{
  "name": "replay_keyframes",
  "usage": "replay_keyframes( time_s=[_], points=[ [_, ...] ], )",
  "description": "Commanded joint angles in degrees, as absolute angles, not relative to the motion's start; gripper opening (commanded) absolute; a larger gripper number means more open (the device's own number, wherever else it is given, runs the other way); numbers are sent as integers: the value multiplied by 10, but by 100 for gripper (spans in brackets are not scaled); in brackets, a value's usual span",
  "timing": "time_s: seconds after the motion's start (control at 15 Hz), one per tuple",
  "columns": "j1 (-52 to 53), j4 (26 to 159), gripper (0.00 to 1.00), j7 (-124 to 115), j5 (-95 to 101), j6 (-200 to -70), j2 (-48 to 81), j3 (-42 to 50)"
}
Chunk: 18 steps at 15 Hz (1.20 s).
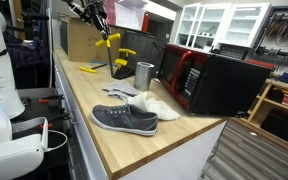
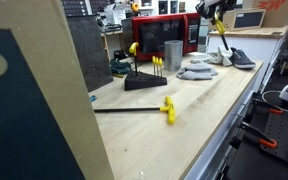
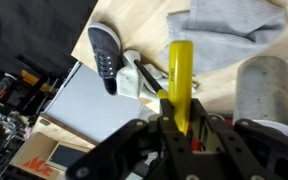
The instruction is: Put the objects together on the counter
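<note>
A yellow-handled tool (image 3: pixel 180 80) is in the air above the table (image 1: pixel 134 150). A grey shoe (image 1: pixel 124 119) lies on its sole, touching a pale cloth (image 1: pixel 154 105). A metal cup (image 1: pixel 145 74) stands upright just beside a black tool stand (image 2: pixel 144 79).

- A pale wooden counter (image 1: pixel 184 150) runs through the room.
- A red and black microwave (image 1: pixel 219 80) stands on it.
- White glass-fronted cabinets (image 1: pixel 224 22) line the back.
- A cardboard box (image 1: pixel 82 40) is beyond.
</note>
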<state>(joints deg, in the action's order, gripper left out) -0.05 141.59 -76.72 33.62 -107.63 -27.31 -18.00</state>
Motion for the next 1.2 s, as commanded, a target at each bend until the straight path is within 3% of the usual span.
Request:
replay_keyframes(
  time_s=[0.0, 1.13],
  points=[
    [-8, 1432, 6, -765, 410, -1044, -258, -168],
    [30, 1406, 6, -851, 657, -1128, -120, -99]
  ],
)
